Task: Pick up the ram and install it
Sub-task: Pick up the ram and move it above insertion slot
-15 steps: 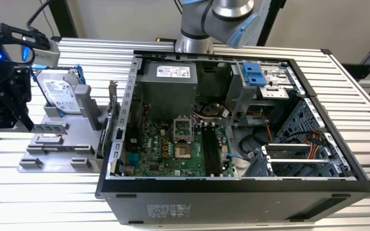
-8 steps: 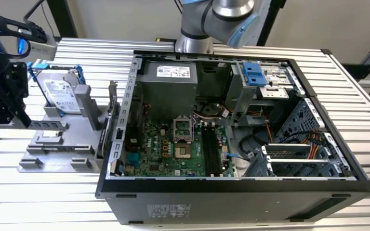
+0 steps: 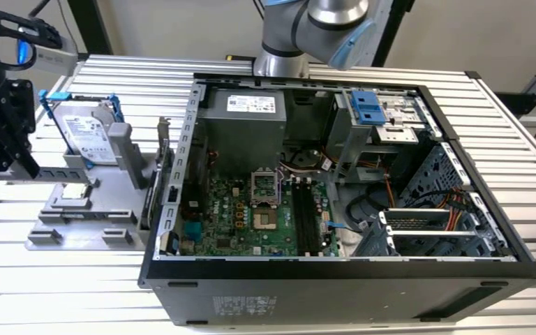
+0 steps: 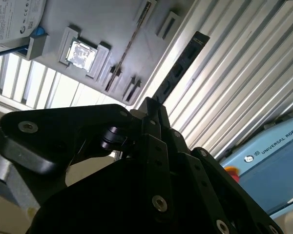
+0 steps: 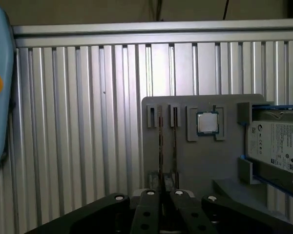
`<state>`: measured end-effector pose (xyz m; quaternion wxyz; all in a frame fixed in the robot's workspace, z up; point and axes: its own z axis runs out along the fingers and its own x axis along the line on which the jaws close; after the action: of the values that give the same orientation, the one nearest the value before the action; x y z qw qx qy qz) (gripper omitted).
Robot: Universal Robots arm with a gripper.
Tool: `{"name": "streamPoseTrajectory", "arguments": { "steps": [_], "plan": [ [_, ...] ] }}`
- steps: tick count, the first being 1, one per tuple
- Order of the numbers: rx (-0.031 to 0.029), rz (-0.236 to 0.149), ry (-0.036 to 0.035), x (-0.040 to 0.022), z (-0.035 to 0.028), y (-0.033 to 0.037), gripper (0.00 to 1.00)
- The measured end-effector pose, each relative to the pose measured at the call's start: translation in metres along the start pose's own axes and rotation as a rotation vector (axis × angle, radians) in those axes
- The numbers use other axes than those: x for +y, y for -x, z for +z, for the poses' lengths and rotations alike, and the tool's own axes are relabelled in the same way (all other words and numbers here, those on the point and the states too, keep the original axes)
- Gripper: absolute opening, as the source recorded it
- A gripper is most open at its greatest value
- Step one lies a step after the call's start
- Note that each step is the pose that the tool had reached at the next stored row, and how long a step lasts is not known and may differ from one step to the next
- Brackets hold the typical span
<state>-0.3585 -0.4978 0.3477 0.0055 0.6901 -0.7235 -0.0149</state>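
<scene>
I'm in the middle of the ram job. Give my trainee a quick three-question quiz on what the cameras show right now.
1. True or false: the gripper holds the ram.
2. Multiple choice: on the grey holder, what stands upright near the small square chip?
A) a hard drive in a blue-edged frame
B) a cooling fan
C) a screwdriver
3. Short answer: in the exterior view, on which side of the open computer case is the gripper?

Key: 1 true; 2 A; 3 the exterior view's left.
</scene>
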Motion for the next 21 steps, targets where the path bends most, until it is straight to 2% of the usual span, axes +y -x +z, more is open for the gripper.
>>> {"name": "streamPoseTrajectory", "arguments": {
  "steps": [9,15,21],
  "plan": [
    [-0.0001,0.000,-0.0001,0.0007,-0.0172,0.0034,0.00],
    [0.0002,0.000,0.0002,0.0014,-0.0269,0.0118,0.00],
    [-0.0001,0.000,-0.0001,0.0020,-0.0392,0.0187,0.00]
  ]
}}
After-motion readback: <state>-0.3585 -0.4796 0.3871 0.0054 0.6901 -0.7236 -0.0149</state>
